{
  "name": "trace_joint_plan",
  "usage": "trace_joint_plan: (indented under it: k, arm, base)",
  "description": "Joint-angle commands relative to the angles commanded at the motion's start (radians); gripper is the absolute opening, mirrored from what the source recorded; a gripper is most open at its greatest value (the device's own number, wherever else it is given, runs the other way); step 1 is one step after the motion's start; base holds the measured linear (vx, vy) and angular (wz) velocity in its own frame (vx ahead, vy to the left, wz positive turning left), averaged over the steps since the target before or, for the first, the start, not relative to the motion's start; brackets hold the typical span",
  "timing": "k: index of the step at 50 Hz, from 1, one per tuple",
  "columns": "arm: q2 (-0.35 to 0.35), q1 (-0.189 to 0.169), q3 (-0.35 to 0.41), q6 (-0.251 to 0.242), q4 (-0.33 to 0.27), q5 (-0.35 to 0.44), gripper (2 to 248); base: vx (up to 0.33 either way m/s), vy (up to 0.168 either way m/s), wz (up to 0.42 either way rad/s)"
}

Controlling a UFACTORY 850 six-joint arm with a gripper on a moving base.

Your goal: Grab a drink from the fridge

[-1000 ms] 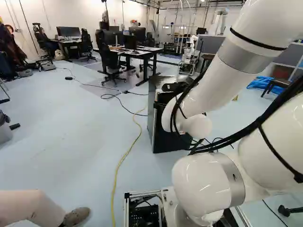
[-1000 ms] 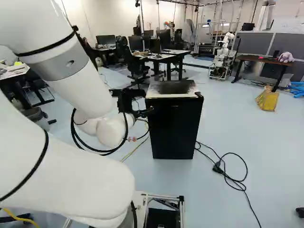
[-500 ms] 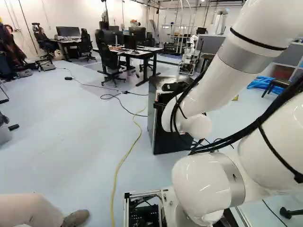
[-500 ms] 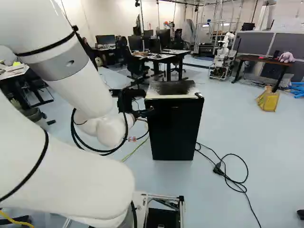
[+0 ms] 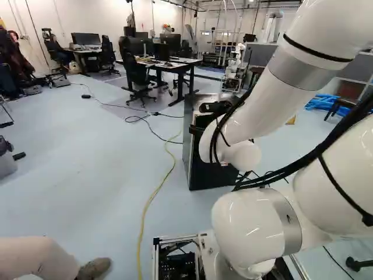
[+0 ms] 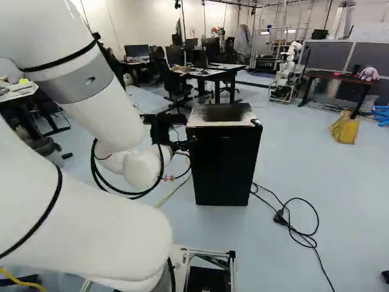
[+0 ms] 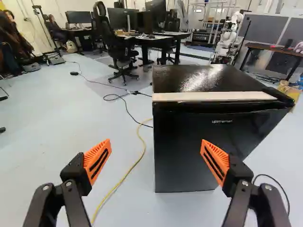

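The thick white jointed arm (image 6: 109,115) reaches forward, likely to bring its black pincer with orange pads (image 7: 155,149) to door height. The pincer stands wide open, holding nothing — sensible, with a door edge to catch first. Ahead is the boxy black fridge (image 7: 182,165), its small black corner hinge (image 6: 256,123) on the side away from the arm, so the near side probably swings free. No drink shows — presumably it sits inside, behind the shut-looking door.

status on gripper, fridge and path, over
Gripper open, empty. Fridge ahead, door looks shut. No drink in view. Yellow cable beside it, likely no obstacle.
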Motion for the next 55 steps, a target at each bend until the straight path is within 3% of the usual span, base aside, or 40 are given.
trace_joint_plan:
  k: [55]
  arm:
    - [0.000, 0.013, 0.000, 0.000, 0.000, 0.000, 247]
  base:
    - [-0.002, 0.050, 0.008]
